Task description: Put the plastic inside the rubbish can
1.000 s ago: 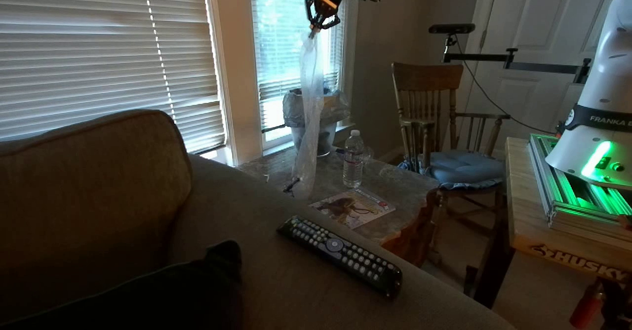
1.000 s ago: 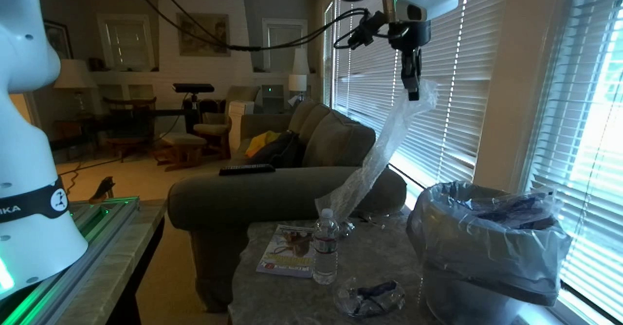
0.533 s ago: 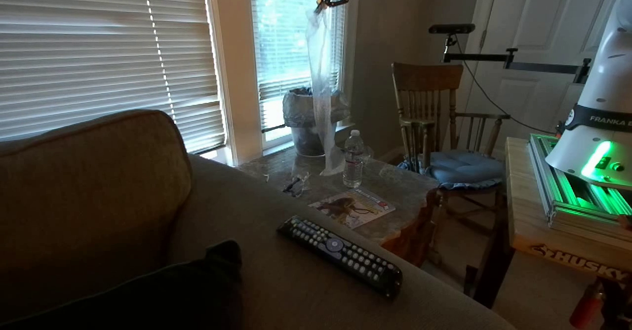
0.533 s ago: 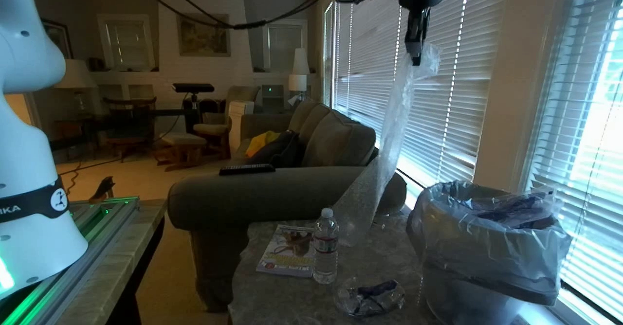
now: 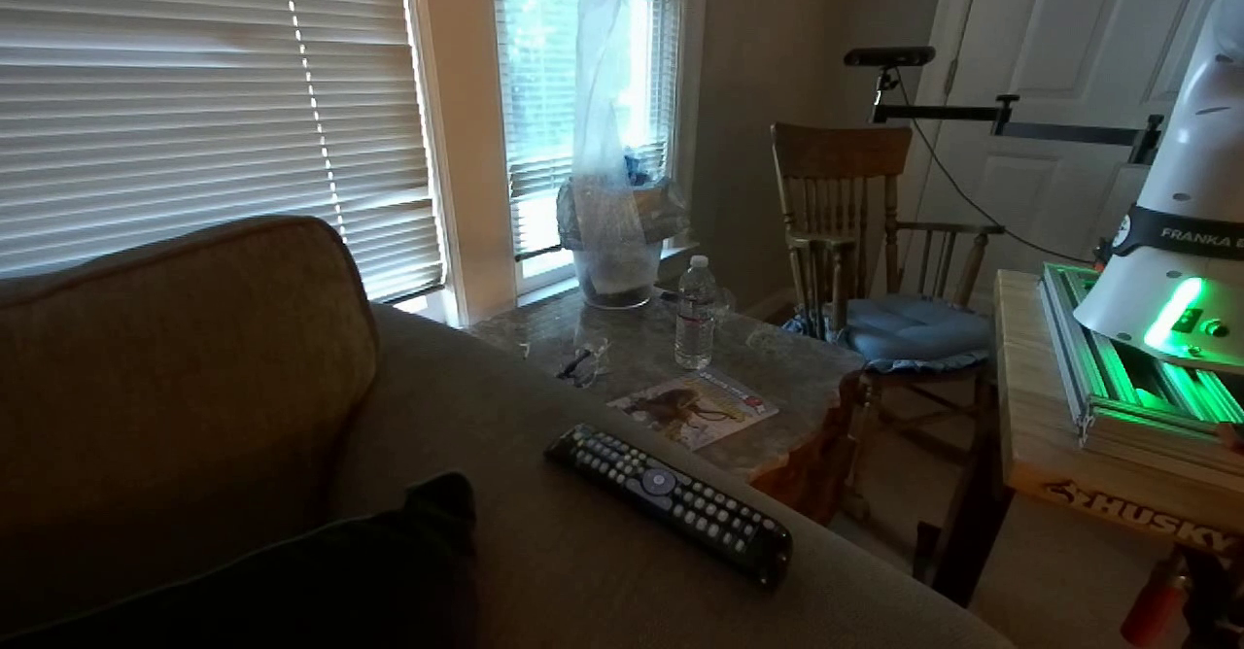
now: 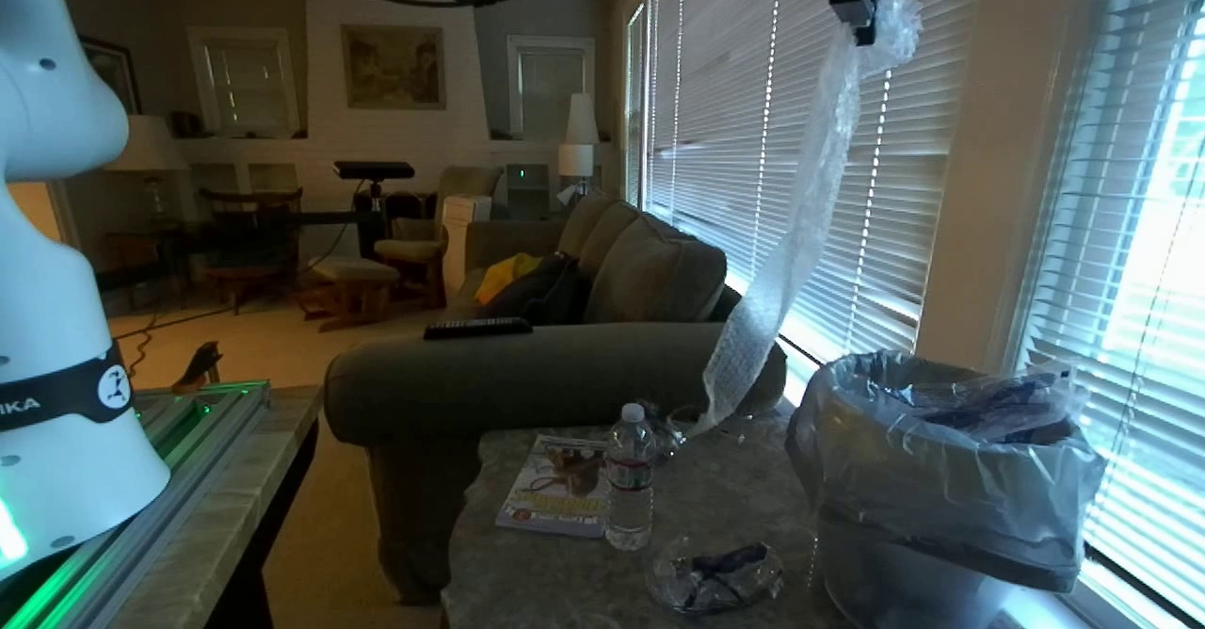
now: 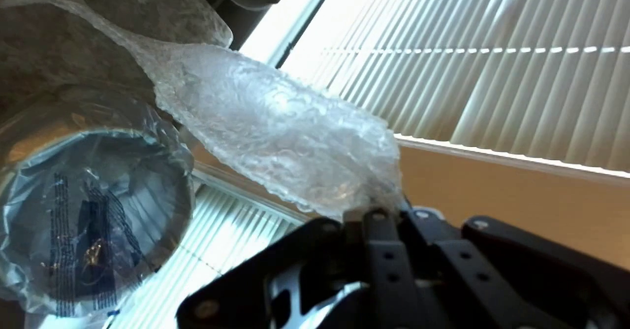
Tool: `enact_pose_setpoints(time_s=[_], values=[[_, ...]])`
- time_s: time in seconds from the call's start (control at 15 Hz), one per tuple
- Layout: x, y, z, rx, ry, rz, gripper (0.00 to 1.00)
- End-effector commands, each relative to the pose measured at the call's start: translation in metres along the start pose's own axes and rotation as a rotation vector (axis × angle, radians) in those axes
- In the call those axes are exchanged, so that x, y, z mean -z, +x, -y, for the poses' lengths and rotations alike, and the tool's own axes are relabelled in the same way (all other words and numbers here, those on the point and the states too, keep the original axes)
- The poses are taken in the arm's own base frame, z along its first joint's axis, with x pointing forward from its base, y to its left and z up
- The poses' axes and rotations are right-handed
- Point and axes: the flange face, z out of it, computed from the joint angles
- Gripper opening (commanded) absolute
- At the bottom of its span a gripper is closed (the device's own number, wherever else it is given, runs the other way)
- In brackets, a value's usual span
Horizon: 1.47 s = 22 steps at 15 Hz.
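With closed hand (image 6: 859, 28), is gripping the plastic (image 6: 808, 224) near its top; in an exterior view, is letting it slant lengthwise down-left toward the far tabletop (image 6: 753, 474), so is probably needing to go right and nearer, over the rubbish can (image 6: 894, 568).

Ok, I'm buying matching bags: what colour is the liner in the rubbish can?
Translucent grey; the bin liner shows best in an exterior view.

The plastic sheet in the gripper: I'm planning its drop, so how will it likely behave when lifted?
Probably floppy: the plastic sheet hangs in a long, bent strip. Likely lightweight for its size, as light from the window passes through it in an exterior view. The slant of its lower end suggests it may swing.
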Motion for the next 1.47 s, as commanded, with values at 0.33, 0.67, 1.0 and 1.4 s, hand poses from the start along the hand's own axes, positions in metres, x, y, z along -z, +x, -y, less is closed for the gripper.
enact_pose_setpoints(time_s=[0.33,0.67,1.0,1.4], values=[[0.020,0.014,0.014,-0.105,0.119,-0.320,0.01],[0.028,0.035,-0.008,-0.152,0.044,-0.543,0.01],[-0.003,0.062,-0.046,-0.170,-0.191,-0.731,0.01],[-0.067,0.057,-0.070,-0.178,-0.472,-0.836,0.01]])
